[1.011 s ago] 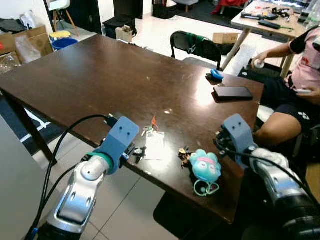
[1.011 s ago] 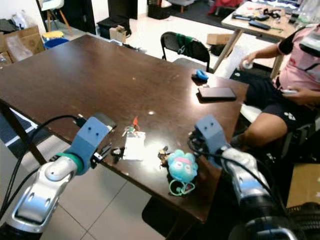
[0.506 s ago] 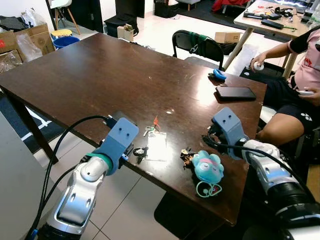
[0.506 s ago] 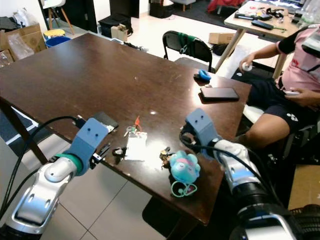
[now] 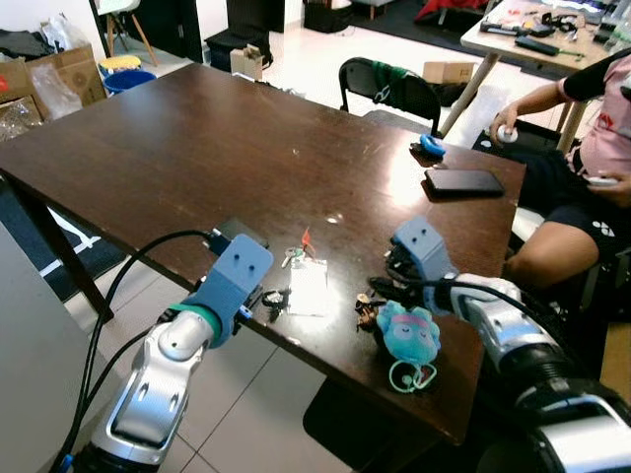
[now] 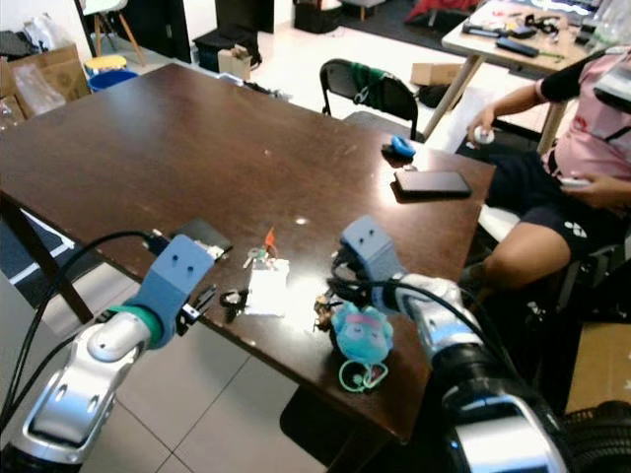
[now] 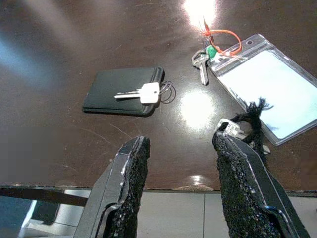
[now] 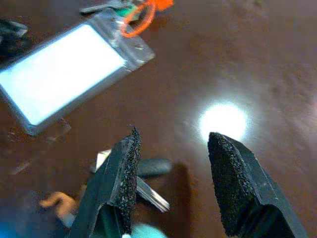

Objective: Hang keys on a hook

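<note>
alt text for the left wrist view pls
The left end effector, fingers open, hovers at the edge of a dark wooden table. Beyond lie a black wallet with a silver key on it and a clear badge holder.

Left arm (image 5: pixel 158 379) rises from 7 o'clock, forearm angled toward 1 o'clock, blue wrist housing at top. Left gripper (image 7: pixel 181 163) hangs low, fingers (image 7: pixel 126 186) spread wide apart (rough black pads facing each other). Right arm (image 5: pixel 518 340) enters from 4 o'clock, reaches toward 10 o'clock, wrist bent down. Right gripper (image 8: pixel 171 168) low too, fingers (image 8: pixel 121 173) parted, nothing between them.
</note>
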